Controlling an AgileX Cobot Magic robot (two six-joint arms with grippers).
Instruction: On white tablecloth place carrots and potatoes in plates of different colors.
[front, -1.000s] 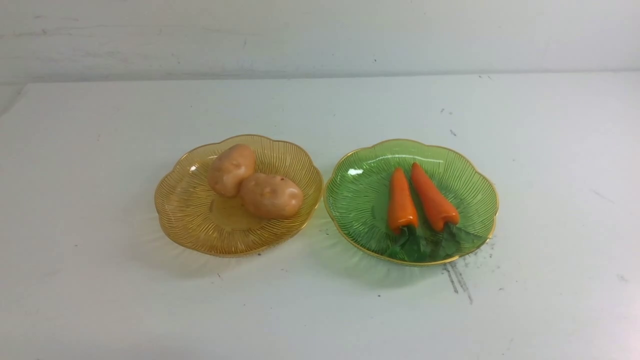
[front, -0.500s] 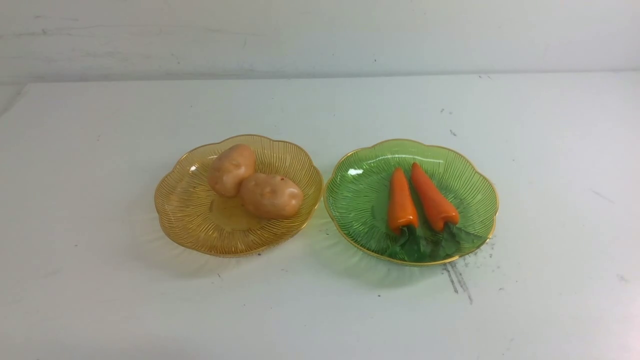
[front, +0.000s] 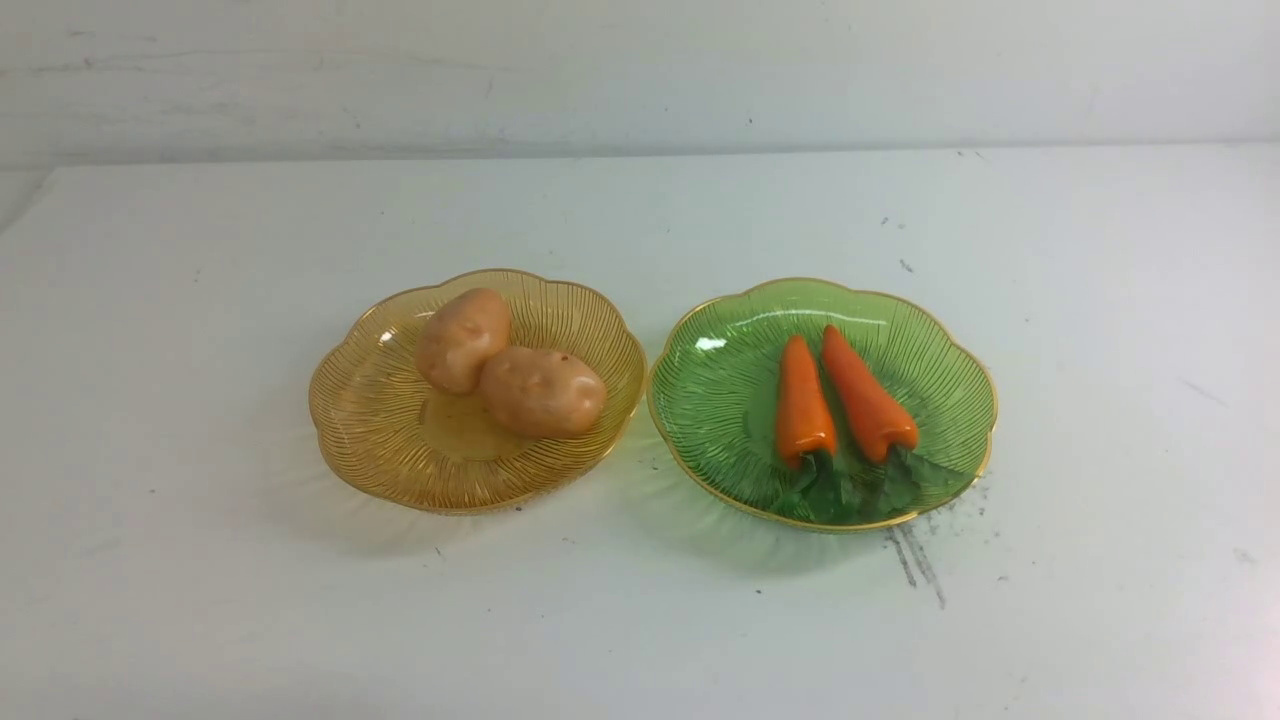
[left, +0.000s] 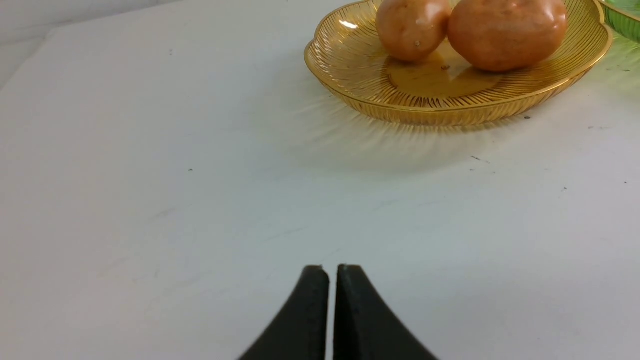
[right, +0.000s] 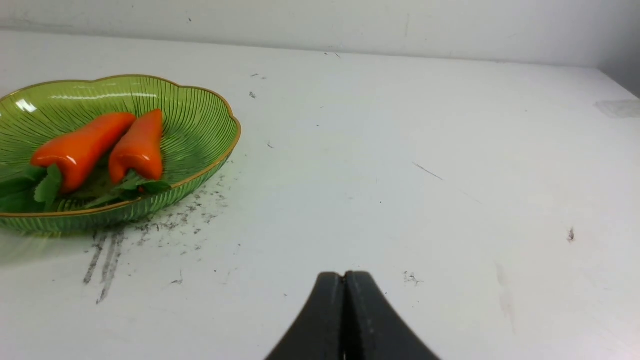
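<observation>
White tablecloth (front: 640, 620) covers the bench, specked, with grey scuffs by the green plate (front: 720, 400). Amber plate (front: 370, 420) sits left of it, rims nearly touching. Both potatoes (front: 510, 372) lie in the amber plate, touching each other. Both carrots (front: 835, 400) lie side by side in the green plate, leafy tops toward the robot.

Left pincer (left: 332, 272): fingers together bar a hairline slit, holding nothing, hovering over bare cloth, well short of the amber plate (left: 450, 107) and its potatoes (left: 470, 30).

Right pincer (right: 345, 277): fully closed, empty, over bare cloth; green plate (right: 200, 130) with carrots (right: 107, 145) lies well apart, off to the robot's left.
</observation>
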